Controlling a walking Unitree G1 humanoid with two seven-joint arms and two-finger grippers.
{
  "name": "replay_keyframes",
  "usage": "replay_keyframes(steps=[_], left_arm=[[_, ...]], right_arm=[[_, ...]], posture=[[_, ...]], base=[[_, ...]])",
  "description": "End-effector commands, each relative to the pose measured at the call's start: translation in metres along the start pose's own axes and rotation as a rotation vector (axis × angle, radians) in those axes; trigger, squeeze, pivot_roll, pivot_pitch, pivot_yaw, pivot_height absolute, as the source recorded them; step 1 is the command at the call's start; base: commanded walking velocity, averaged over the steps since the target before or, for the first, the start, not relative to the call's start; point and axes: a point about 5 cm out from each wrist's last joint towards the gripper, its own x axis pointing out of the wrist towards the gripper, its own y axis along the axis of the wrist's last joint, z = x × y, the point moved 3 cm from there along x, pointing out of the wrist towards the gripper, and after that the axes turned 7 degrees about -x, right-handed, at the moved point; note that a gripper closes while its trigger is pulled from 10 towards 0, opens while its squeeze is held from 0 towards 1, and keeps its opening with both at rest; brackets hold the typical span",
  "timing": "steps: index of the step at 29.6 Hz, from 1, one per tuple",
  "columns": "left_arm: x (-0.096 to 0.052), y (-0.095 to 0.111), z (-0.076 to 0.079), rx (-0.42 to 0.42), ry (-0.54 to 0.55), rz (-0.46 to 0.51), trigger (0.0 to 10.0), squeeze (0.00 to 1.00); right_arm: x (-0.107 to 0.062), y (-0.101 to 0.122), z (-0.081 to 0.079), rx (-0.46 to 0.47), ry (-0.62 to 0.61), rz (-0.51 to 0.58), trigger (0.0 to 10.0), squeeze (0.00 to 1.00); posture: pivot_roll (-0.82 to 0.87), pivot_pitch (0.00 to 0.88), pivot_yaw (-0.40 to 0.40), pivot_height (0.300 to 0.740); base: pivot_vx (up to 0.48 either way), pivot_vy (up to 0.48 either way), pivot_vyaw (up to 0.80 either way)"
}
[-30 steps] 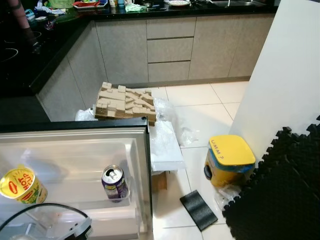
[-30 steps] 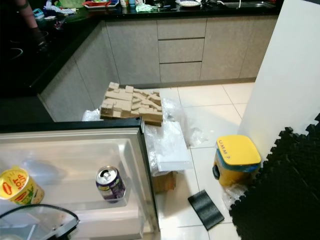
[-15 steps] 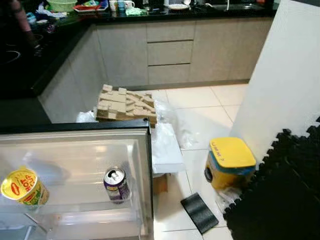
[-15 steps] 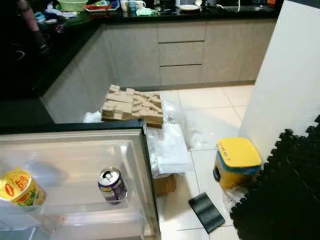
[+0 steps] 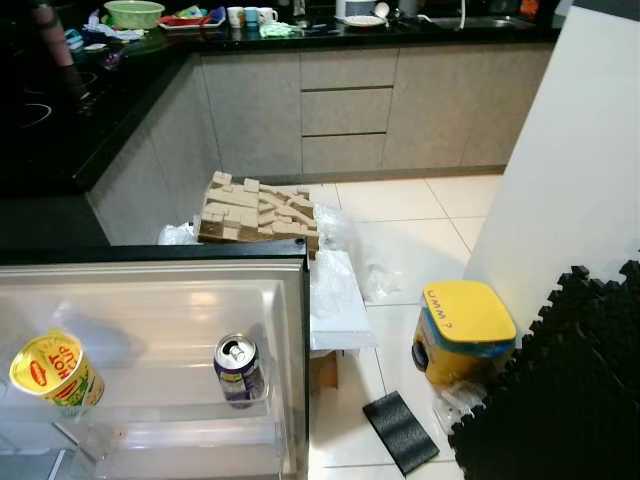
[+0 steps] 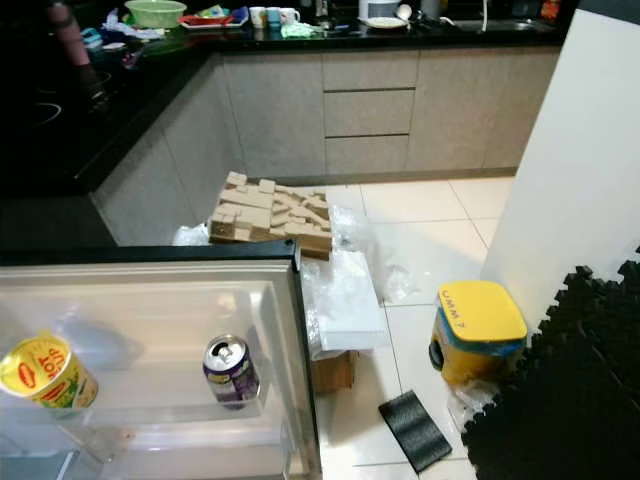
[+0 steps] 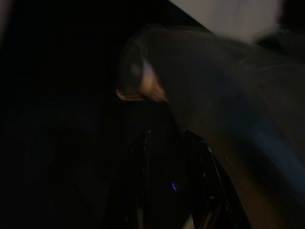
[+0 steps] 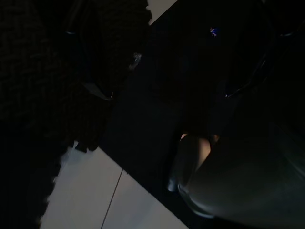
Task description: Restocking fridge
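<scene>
A purple can [image 5: 238, 368] stands upright, top up, on the open fridge door shelf [image 5: 150, 420], apart from a tilted yellow cup [image 5: 55, 371]. Both wrist views are dark; I cannot tell either gripper's finger state.

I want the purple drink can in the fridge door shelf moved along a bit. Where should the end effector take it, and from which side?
Grip the purple can around its upper body, just under the rim, coming down from above. It stands upright, and the clear shelf rail covers its lower part in front, so the top is probably the easiest part to reach. The yellow cup stands well apart, leaving room on that side.
</scene>
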Motion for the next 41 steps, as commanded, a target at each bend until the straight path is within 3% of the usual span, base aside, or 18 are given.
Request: replay_keyframes(steps=[1, 3, 5, 9, 10, 25, 36, 41], left_arm=[[0.001, 0.0, -0.004, -0.039, 0.069, 0.035, 10.0, 0.0], [0.001, 0.001, -0.013, -0.109, 0.193, 0.075, 10.0, 0.0], [0.0, -0.001, -0.016, -0.134, 0.236, 0.076, 10.0, 0.0], [0.001, -0.006, -0.017, -0.124, 0.277, 0.066, 10.0, 0.0], [0.003, -0.01, -0.015, -0.083, 0.292, 0.048, 10.0, 0.0], [0.009, -0.004, -0.006, 0.035, 0.302, 0.02, 10.0, 0.0], [0.012, -0.004, 0.0, 0.014, 0.269, 0.033, 10.0, 0.0], [0.013, -0.006, 0.002, 0.029, 0.245, 0.01, 10.0, 0.0]], right_arm=[[0.0, 0.002, -0.002, -0.014, 0.008, 0.005, 10.0, 0.0], [0.001, 0.005, -0.002, -0.011, 0.011, 0.013, 10.0, 0.0], [0.001, 0.006, -0.003, -0.01, 0.014, 0.02, 10.0, 0.0], [0.001, 0.007, -0.005, 0.005, 0.029, 0.023, 10.0, 0.0], [0.001, 0.006, -0.007, 0.025, 0.044, 0.022, 10.0, 0.0], [0.002, 0.005, -0.012, 0.035, 0.073, 0.025, 10.0, 0.0], [0.001, 0.002, -0.011, 0.031, 0.069, 0.028, 10.0, 0.0], [0.001, -0.001, -0.01, 0.026, 0.06, 0.004, 10.0, 0.0]], posture=[[-0.04, 0.0, -0.004, 0.74], [-0.04, 0.0, -0.006, 0.74], [-0.04, 0.0, -0.006, 0.74], [-0.04, 0.0, -0.007, 0.74], [-0.04, 0.0, -0.007, 0.74], [-0.04, 0.0, 0.002, 0.74], [-0.04, 0.0, 0.003, 0.74], [-0.04, 0.0, 0.005, 0.74]], base=[[0.0, 0.0, 0.0], [0.0, 0.0, 0.0], [0.0, 0.0, 0.0], [0.0, 0.0, 0.38], [0.0, 0.0, 0.72], [0.0, 0.0, 0.72], [0.0, 0.0, 0.7], [0.0, -0.189, 0.0]])
